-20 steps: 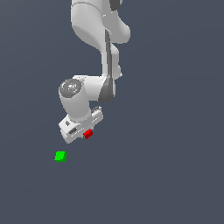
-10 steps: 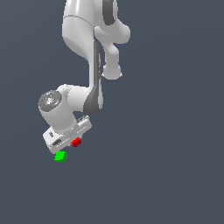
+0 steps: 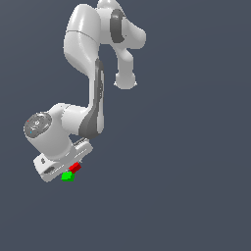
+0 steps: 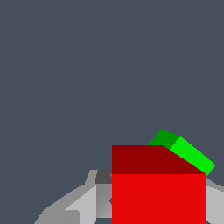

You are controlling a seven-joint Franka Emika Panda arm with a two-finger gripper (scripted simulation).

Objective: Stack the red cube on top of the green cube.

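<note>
The red cube [image 3: 75,167] is held between the fingers of my gripper [image 3: 73,169], which is shut on it. It hangs just above and slightly to the exterior view's right of the green cube [image 3: 67,176], which rests on the dark floor. In the wrist view the red cube [image 4: 158,188] fills the lower part of the picture, the green cube [image 4: 183,151] pokes out from behind it, and grey fingers [image 4: 83,203] flank it. The white gripper body hides part of both cubes in the exterior view.
The white arm [image 3: 90,98] rises from the gripper toward the top of the exterior view. The floor [image 3: 186,171] is a plain dark grey-blue surface with no other objects in sight.
The arm has carried the red cube toward the exterior view's left and downward. The red cube is now close to the green cube but not yet right over it; the green cube has not moved.
</note>
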